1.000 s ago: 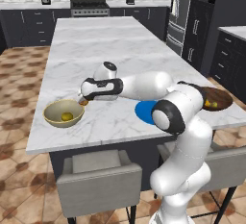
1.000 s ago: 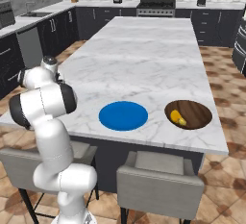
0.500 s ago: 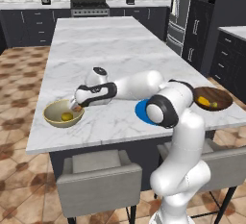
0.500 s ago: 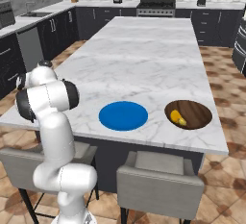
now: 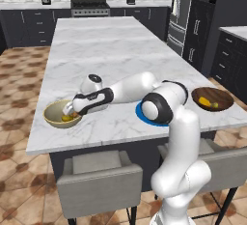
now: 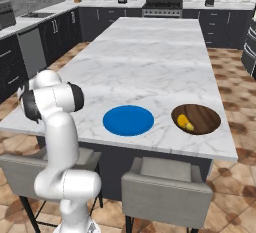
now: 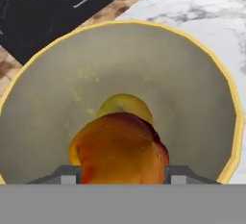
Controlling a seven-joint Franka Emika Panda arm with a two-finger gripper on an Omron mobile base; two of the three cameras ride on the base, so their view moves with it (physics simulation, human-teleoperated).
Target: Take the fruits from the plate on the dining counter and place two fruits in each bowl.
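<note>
In the left base view the arm reaches across the dining counter [image 5: 116,50] to the tan bowl [image 5: 53,114] at its near left corner. The gripper [image 5: 71,114] dips over the bowl's right rim with something orange at its tip; yellowish fruit lies inside the bowl. The blue plate [image 5: 141,114] sits right of the bowl, mostly hidden behind the arm, and the dark brown bowl [image 5: 217,95] lies farther right, holding the banana [image 5: 205,102], whose long axis runs roughly along the counter's near edge.

In the right base view the plate [image 6: 128,120] lies flat and bare, with the brown bowl [image 6: 199,116] just beyond it, away from the tan bowl's end. The banana [image 6: 185,122] lies against that bowl's plate-side wall, curved, beside a rounder yellow-orange piece.

In the hand view the claw is closed on the reddish-orange fruit [image 7: 122,152], round and glossy with a faint crease. It hangs inside the tan bowl [image 7: 211,64], just above the yellow-green fruit [image 7: 124,105] on the pale floor.
</note>
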